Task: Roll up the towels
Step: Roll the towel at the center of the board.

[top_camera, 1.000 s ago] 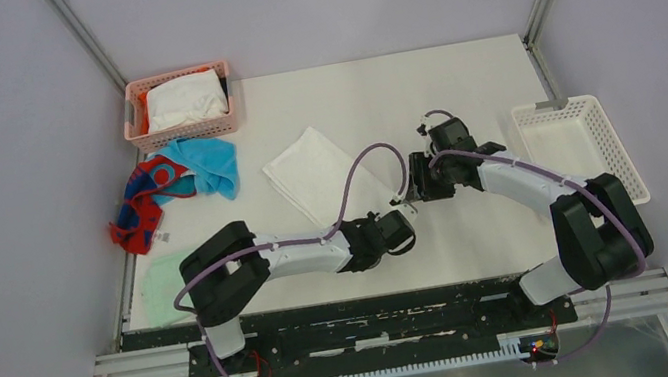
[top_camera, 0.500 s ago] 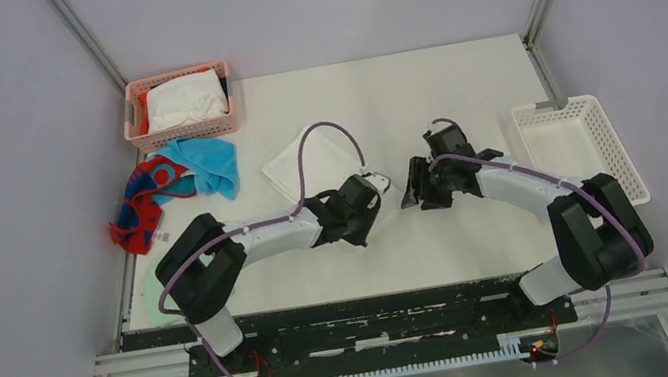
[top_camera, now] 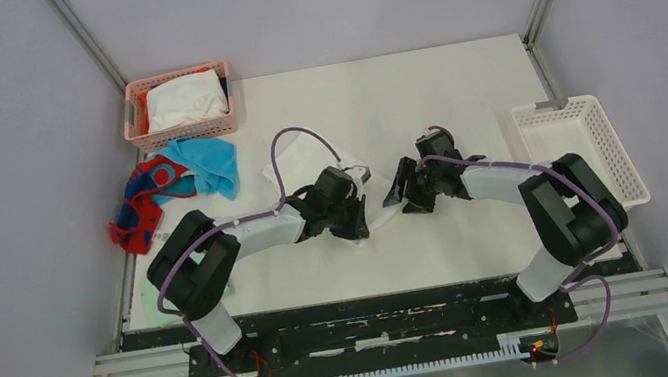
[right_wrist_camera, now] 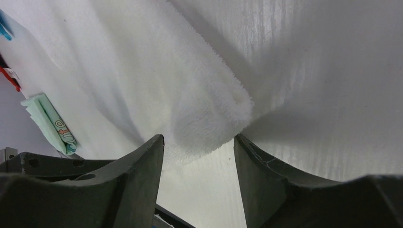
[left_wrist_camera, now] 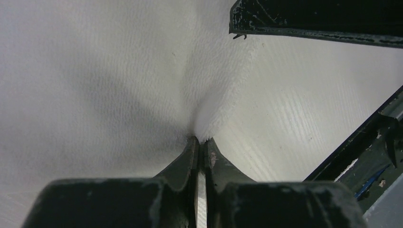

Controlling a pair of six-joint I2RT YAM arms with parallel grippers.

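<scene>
At five o'clock on the white towel (top_camera: 302,168), left jaws pinch its edge while wide right jaws should grip level.

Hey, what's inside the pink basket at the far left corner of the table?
A bunched white cloth nearly fills the pink basket. An orange sliver shows at its left edge. Anything beneath the cloth is covered.

Three loose towels: one white towel (top_camera: 299,167), one turquoise towel (top_camera: 208,163), one red-and-blue towel (top_camera: 141,207). Two baskets: pink basket (top_camera: 184,131) upper left, white basket (top_camera: 572,151) right. One mint cloth (right_wrist_camera: 47,121).
</scene>
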